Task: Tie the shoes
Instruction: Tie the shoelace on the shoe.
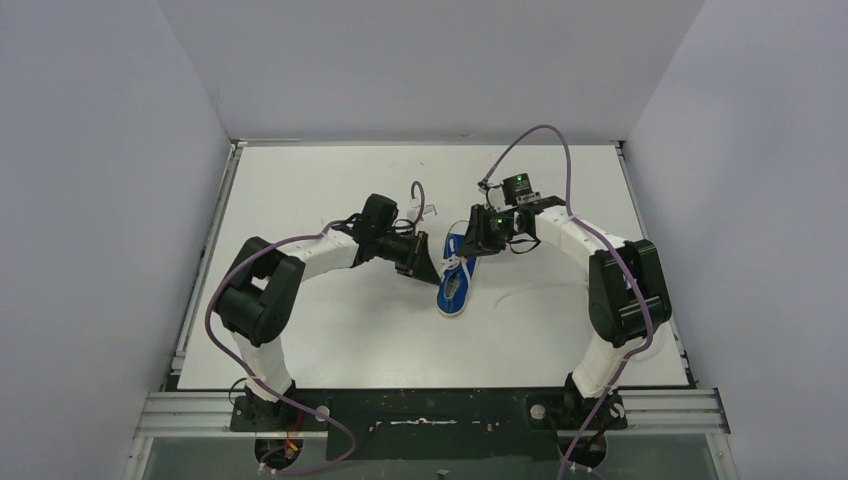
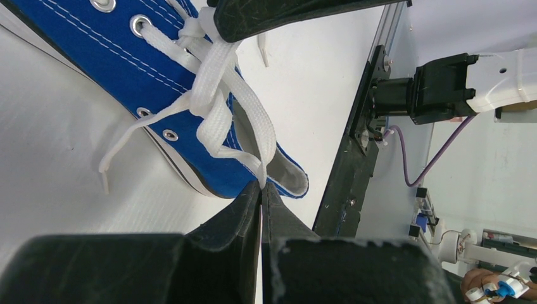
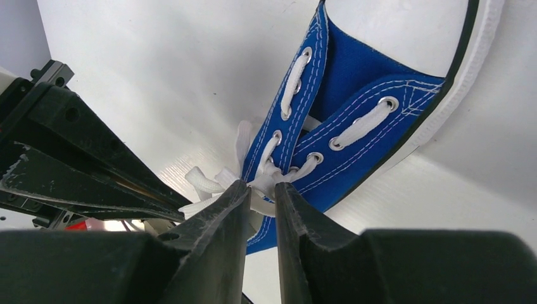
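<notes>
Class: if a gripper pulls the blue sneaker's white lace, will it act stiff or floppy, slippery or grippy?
Probably floppy: the lace bends in soft curves up to where the left gripper pinches it. Likely light: its loose end lies limp on the table. Its flat woven band probably resists slipping.
</notes>
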Controlling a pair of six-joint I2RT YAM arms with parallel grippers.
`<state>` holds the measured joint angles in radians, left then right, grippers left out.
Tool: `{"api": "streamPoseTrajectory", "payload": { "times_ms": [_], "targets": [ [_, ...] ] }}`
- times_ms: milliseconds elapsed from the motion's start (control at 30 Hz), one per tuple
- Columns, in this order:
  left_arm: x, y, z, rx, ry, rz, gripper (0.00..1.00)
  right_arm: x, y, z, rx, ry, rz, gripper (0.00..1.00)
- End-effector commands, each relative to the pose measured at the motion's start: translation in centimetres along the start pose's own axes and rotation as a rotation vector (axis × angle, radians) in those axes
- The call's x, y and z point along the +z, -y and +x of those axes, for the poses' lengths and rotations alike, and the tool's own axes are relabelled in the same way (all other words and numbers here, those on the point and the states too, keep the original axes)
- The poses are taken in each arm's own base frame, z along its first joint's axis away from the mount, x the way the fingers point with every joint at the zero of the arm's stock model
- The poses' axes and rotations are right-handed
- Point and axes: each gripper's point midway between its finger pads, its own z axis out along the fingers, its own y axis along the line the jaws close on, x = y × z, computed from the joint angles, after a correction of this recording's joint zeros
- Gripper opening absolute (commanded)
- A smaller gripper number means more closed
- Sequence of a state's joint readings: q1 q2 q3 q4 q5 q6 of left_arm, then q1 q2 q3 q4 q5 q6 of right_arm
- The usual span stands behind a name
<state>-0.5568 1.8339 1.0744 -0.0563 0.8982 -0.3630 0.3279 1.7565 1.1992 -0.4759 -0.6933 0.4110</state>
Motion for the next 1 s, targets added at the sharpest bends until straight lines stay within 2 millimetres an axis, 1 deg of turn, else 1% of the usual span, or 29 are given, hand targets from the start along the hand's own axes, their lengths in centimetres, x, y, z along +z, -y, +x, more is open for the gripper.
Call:
{"api": "streamPoseTrajectory", "payload": {
  "times_ms": [0,67,167,233,267,367,467,567,733,967],
  "targets": [
    [0.2,1.0,-0.9,0.042,0.021,0.032,0.00,-0.3,-0.5,-1.4,-0.038,0.041,0.009,0.22],
    [0.2,1.0,-0.9,0.040,0.019,0.034,0.00,-0.2,-0.5,-1.4,-0.039,0.041,0.012,0.20],
    [0.3,1.2,-1.2,0.062,0.034,0.041,0.00,-0.2,-0.5,-1.6,-0.039,0.047,0.021,0.09],
    [0.3,1.1,-1.0,0.054,0.028,0.037,0.00,-0.5,-0.6,-2.0,-0.044,0.061,0.027,0.01],
    [0.3,1.1,-0.8,0.054,0.025,0.035,0.00,-0.7,-0.7,-2.3,-0.042,0.075,0.034,0.00],
    [0.1,0.8,0.5,0.026,0.000,0.012,0.00,-1.0,-0.9,-3.0,-0.008,0.103,0.025,0.00],
    [-0.1,0.3,1.7,-0.001,-0.031,-0.008,0.00,-0.9,-0.8,-3.1,0.037,0.113,0.014,0.00],
    [-0.5,-0.1,2.8,-0.014,-0.060,-0.040,0.00,-0.8,0.1,-3.3,0.094,0.139,0.010,0.00],
    [-1.2,-0.8,4.2,-0.056,-0.102,-0.092,0.00,-0.6,1.8,-3.6,0.131,0.174,0.026,0.00],
    [-1.8,-0.5,6.0,-0.078,-0.158,-0.081,0.00,-0.1,4.3,-5.0,0.179,0.222,0.043,0.00]
  ]
}}
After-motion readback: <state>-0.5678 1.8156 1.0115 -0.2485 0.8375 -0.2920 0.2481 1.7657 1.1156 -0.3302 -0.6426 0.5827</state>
